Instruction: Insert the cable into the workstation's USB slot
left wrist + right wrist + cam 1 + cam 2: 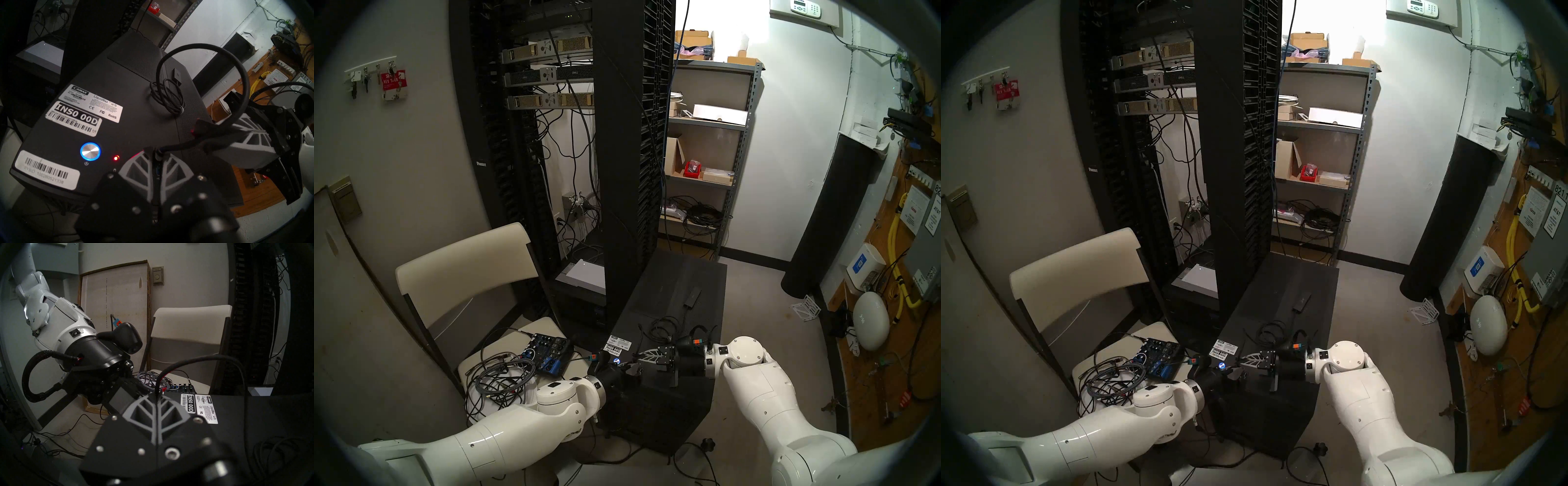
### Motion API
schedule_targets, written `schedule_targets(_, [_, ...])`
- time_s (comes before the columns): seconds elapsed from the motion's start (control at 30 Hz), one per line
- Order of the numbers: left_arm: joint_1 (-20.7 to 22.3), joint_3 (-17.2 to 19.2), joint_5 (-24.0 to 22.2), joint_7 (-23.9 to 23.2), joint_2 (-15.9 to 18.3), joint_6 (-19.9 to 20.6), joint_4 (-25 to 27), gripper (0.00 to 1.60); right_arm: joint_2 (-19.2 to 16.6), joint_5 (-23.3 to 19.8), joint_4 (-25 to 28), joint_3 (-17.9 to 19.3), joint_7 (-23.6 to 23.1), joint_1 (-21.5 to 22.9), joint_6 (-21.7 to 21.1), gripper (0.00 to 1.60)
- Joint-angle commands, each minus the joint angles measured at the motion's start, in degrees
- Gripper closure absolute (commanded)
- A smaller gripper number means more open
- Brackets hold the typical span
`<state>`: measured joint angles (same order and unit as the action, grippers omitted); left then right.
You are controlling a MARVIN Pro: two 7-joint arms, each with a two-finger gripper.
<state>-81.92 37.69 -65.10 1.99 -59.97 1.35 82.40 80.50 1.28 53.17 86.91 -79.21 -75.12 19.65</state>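
The workstation point(680, 295) point(1280, 298) is a black tower with white barcode stickers, a lit blue button point(90, 151) and a red light point(116, 158). On its top lies the cable point(663, 327) point(169, 98) in a loose coil, its flat adapter box point(693, 296) point(176, 75) farther back. My left gripper point(631, 368) point(156, 152) is shut on the cable's plug end at the top front edge, over a blue USB slot point(156, 171). Whether the plug is seated I cannot tell. My right gripper point(634, 356) point(156, 395) is shut on the cable just beside it.
A white folding chair point(463, 264) on the left carries a blue audio mixer point(548, 353) and a tangle of wires point(497, 376). The tall server rack point(629, 135) stands behind the tower, a metal shelf point(704, 180) beyond it. A black cylinder point(829, 217) stands at the right.
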Motion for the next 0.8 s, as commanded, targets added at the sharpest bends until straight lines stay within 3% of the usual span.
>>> schedule_targets(0.0, [0.1, 0.2, 0.1, 0.7, -0.1, -0.1, -0.6, 1.6, 1.0, -1.1, 1.6, 0.2, -0.6, 0.7, -0.2, 1.6])
schedule_targets(0.53, [-1.5, 1.0, -2.3, 0.8, 2.5, 1.3, 3.0, 1.6, 1.5, -0.4, 1.2, 0.6, -1.2, 0.9, -0.2, 1.6])
schedule_targets(0.77, [-1.7, 0.7, -2.0, 1.3, 2.1, 0.9, 2.6, 1.6, 1.7, 0.0, 1.1, 0.8, -1.3, 1.0, -0.2, 1.6])
